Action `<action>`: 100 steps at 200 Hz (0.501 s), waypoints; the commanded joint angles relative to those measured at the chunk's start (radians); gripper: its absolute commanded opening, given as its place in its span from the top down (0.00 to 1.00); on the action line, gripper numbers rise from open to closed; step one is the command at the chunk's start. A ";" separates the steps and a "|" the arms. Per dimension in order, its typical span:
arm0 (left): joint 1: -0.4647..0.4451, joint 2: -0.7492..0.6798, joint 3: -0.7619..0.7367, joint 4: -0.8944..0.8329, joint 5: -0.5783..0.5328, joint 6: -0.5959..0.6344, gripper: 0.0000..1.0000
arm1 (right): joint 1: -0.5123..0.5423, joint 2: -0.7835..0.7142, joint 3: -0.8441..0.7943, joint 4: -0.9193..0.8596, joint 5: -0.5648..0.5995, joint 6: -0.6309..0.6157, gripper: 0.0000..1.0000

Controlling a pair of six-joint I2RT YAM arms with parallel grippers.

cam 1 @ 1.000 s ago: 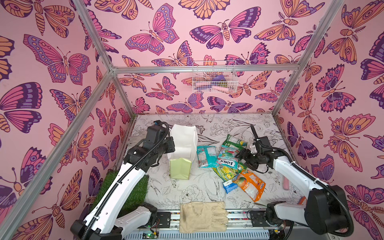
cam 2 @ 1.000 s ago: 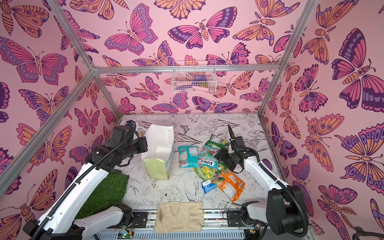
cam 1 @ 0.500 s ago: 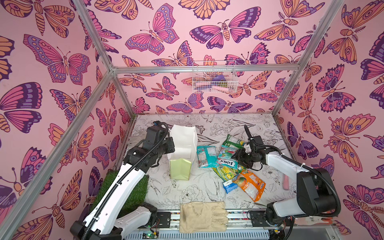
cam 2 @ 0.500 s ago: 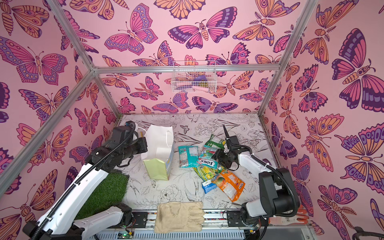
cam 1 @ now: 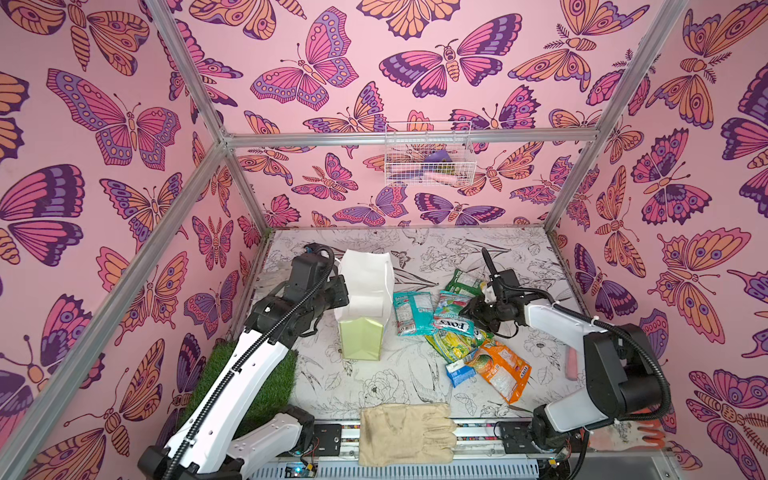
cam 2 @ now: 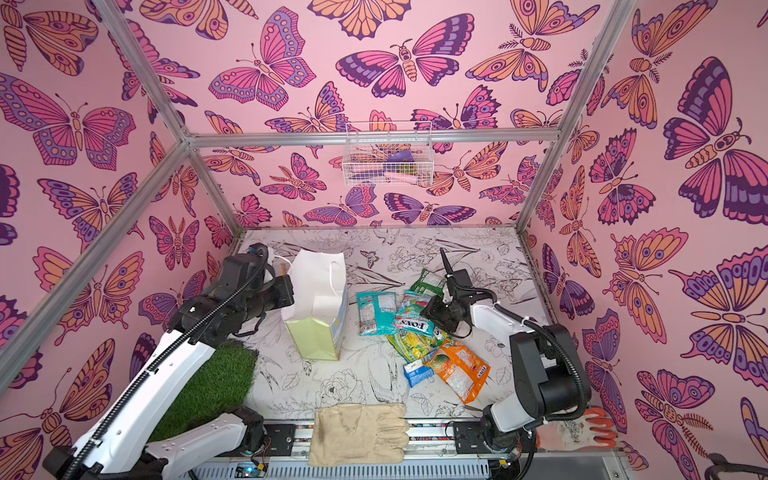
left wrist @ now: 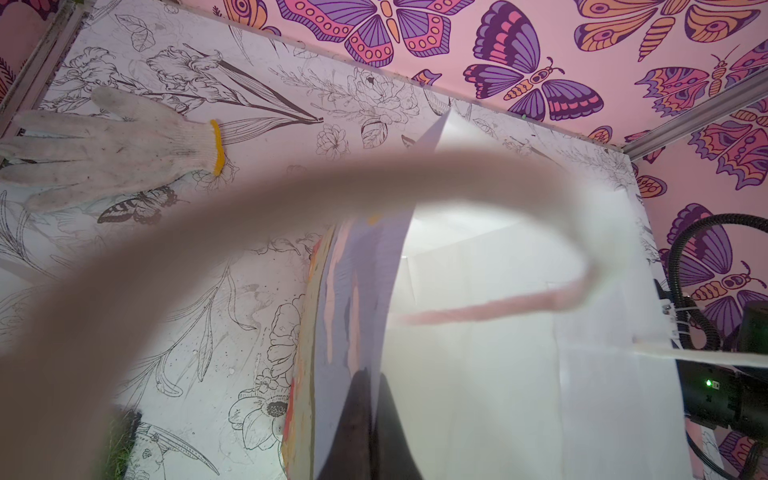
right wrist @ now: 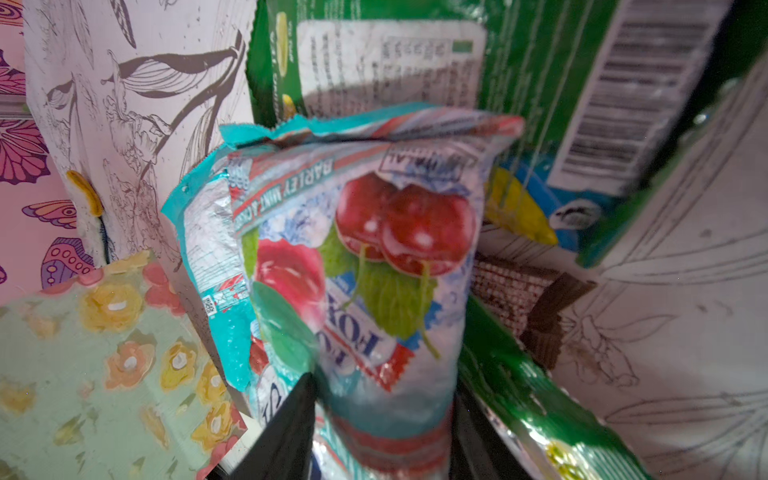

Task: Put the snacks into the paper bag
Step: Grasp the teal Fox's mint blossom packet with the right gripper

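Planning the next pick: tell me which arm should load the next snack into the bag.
Right. The right claw straddles the teal Fox's packet in the pile, while the left claw is shut on the paper bag, pinching its wall and steadying it.

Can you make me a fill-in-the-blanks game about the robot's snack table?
1. The Fox's packet between the right gripper's fingers shows red ___.
2. The small packet beside the orange packet is ___.
3. The wire basket hangs on the back ___.
4. The left gripper is shut on the paper ___.
Missing words: cherries; blue; wall; bag.
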 commanded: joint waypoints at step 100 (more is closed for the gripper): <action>0.005 -0.011 -0.019 0.009 0.004 -0.031 1.00 | 0.038 -0.114 0.038 -0.073 0.073 -0.011 0.94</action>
